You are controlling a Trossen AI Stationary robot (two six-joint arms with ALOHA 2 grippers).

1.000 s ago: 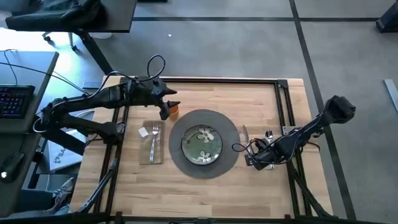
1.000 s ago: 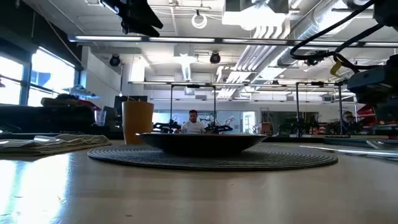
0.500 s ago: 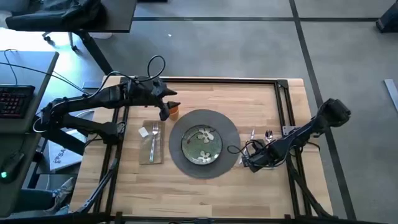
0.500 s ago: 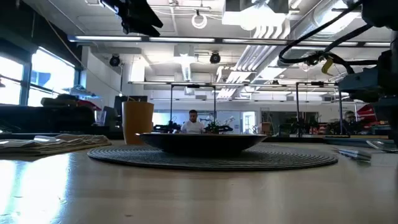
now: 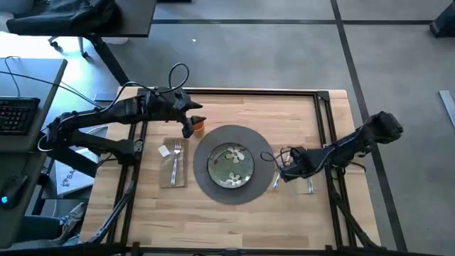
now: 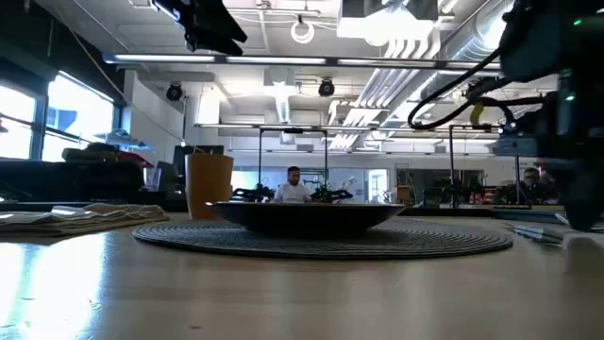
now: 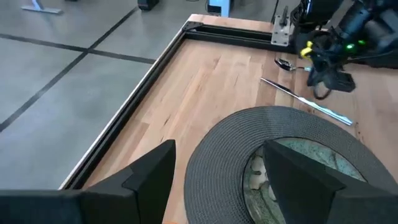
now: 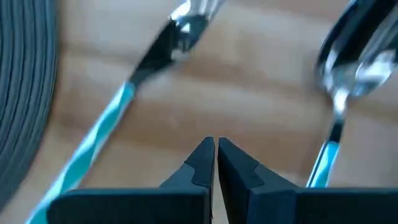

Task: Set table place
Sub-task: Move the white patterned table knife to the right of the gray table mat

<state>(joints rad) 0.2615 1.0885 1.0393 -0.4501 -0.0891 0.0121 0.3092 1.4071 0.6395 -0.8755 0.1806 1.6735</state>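
The round dark-grey placemat (image 5: 264,153) lies mid-table with the green flowered plate (image 5: 231,165) on it. The orange cup (image 5: 199,126) stands at the mat's far left. The beige napkin (image 5: 171,169) lies left of the mat, and the fork (image 5: 175,160) rests on it. The knife (image 8: 118,106) and spoon (image 8: 339,93) lie flat on the wood right of the mat. My right gripper (image 8: 216,155) is shut over the bare wood between them and holds nothing. My left gripper (image 7: 217,180) is open, raised beside the cup.
The black metal frame (image 5: 323,114) edges the table (image 5: 234,220); its right rail runs close to the spoon. Bare wood lies along the near and far sides of the mat. A grey desk with a keyboard (image 5: 14,114) stands beyond the left edge.
My right gripper has swung from beside the mat's near right rim toward the table's far edge, and now sits between knife and spoon. The knife has turned a little on the wood, its far end going rightward.
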